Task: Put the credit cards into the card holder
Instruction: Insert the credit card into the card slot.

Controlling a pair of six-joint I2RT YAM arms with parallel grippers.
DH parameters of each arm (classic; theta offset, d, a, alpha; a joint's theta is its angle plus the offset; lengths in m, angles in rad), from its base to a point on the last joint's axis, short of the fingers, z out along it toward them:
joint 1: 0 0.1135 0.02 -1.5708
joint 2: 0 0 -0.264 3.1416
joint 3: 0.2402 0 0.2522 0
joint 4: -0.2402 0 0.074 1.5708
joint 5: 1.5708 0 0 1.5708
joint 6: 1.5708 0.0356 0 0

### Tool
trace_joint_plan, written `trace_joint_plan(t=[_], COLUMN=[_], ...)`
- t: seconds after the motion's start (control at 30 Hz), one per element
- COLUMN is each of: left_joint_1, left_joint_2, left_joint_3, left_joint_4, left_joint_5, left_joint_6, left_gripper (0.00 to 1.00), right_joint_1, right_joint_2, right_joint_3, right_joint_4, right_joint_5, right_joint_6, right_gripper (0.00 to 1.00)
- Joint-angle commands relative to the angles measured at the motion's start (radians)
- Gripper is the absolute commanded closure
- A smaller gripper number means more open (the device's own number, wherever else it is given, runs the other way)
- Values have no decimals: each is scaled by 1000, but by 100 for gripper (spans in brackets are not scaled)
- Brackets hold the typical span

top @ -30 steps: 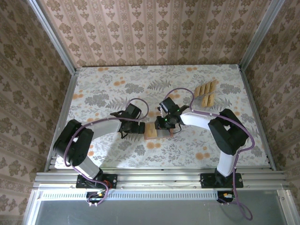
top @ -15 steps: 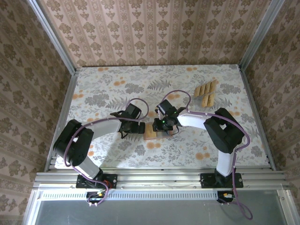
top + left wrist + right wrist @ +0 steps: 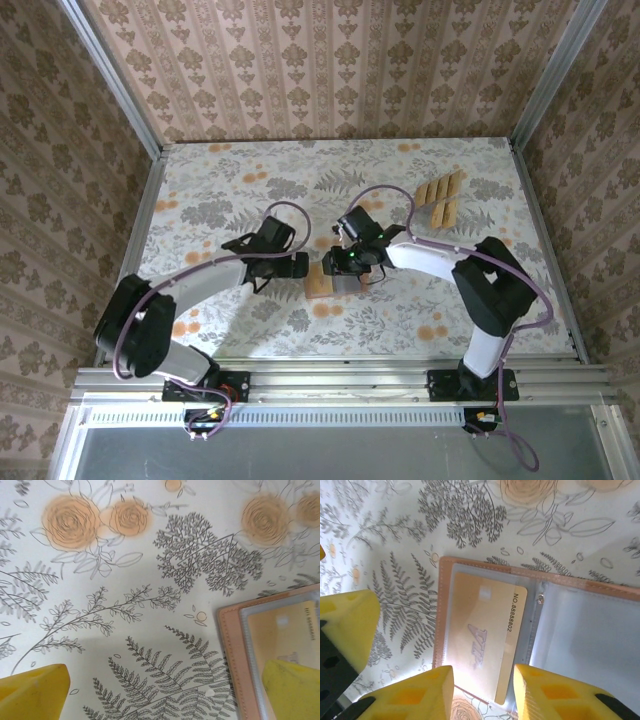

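The card holder (image 3: 590,630) lies open and flat on the counter (image 3: 230,190), between your 2 arms. 1 card (image 3: 485,630) sits in the clear pocket of its left panel. The right hand (image 3: 482,680) hovers just above this card with its fingers apart, pinching nothing, and the card's lower end shows in the gap between them. The left hand (image 3: 165,680) is spread wide, with 1 finger (image 3: 292,690) over a corner of the same panel. It is not pressing down.

I judge that the step in hand is to lift both hands away from this card. Its edge beside the fold looks a little slanted against the pocket, so check it before you leave. If it is not fully in, push on that edge with 1 fingertip of the right hand, toward the outer leather border. Go slowly, because the clear film may wrinkle and the light holder may slide on the counter. Put the left finger down on the panel to stop this sliding, but not on the pocket mouth.

When you lift the right hand, go straight up, so that the fingers do not drag the card out. The other credit cards (image 3: 440,200) wait at the far right of the counter, well apart from the holder.
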Motion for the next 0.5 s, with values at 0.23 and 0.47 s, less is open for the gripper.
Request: trace_joint_plan(t=[0.23,0.47], left_joint_1=[21,32], left_joint_2=[-141,-218], left_joint_3=[-43,-84], left_joint_4=[-86,-64], left_joint_5=[-140,-97], left_joint_6=[-120,-133], left_gripper=[0,0], right_joint_1=[-93,-137], right_joint_2=[-93,-97], right_joint_3=[23,26], right_joint_4=[-131,-172], right_joint_5=[48,71], right_joint_6=[-79,-131], right_gripper=[51,49])
